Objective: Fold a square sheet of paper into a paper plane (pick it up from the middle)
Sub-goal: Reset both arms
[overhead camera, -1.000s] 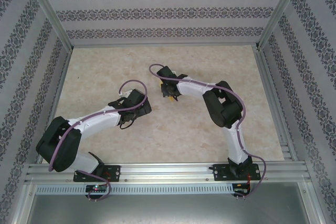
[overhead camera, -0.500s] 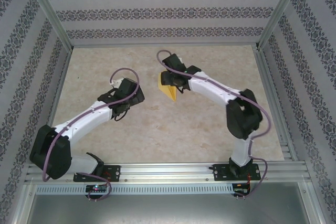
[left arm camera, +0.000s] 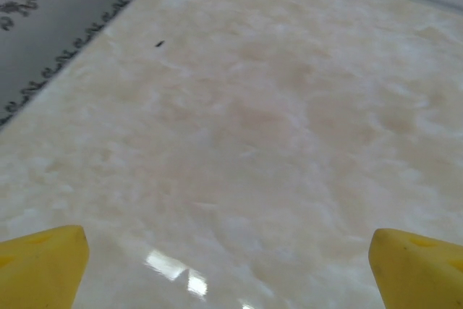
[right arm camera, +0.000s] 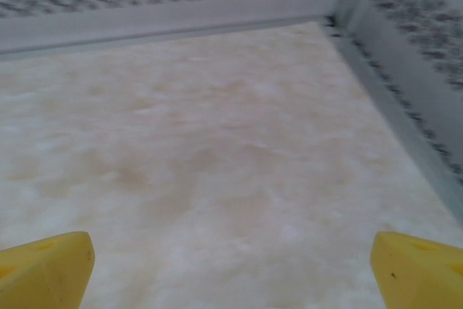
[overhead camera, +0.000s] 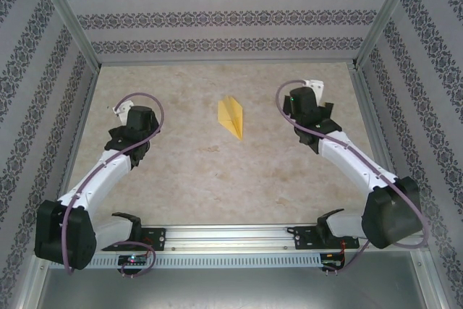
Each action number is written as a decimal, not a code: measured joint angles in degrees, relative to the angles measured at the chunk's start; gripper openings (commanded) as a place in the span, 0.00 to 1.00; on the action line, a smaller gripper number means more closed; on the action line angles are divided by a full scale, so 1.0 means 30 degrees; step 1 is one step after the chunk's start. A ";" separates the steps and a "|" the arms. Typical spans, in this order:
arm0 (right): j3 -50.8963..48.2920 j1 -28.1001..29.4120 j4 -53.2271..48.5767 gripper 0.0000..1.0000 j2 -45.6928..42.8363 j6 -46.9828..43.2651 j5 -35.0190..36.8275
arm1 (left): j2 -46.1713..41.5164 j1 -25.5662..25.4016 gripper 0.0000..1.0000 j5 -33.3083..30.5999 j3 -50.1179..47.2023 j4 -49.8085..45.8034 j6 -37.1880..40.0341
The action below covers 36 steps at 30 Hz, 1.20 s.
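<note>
On the tabletop (overhead camera: pixel 217 179), far middle, the paper plane (overhead camera: pixel 231 116) lies folded and untouched. The left claw (left arm camera: pixel 230 269) and right claw (right arm camera: pixel 231 269) both gape wide, well apart from it. Looks finished to me, arms probably just need parking.

Left fingers (left arm camera: pixel 40 265) and right fingers (right arm camera: pixel 416 269): tips visible, remainder cropped by the lower edge. Paper plane (overhead camera: pixel 231 116): creases visible.
</note>
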 measured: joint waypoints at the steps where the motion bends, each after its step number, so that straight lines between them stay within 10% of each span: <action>1: -0.0962 -0.0714 0.0889 0.98 -0.0138 -0.0262 0.0240 | 0.0073 0.0255 1.00 -0.0240 -0.0685 0.0867 0.0554; 23: -0.9384 -0.6390 1.8119 0.98 0.2630 -0.4401 -0.5603 | 0.5064 0.3351 1.00 0.7723 -0.7074 1.9074 0.8138; 36: -0.9734 -0.6426 2.0312 0.98 0.3577 -0.4605 -0.7664 | 0.7366 0.2798 1.00 0.8961 -0.6244 2.0808 0.9187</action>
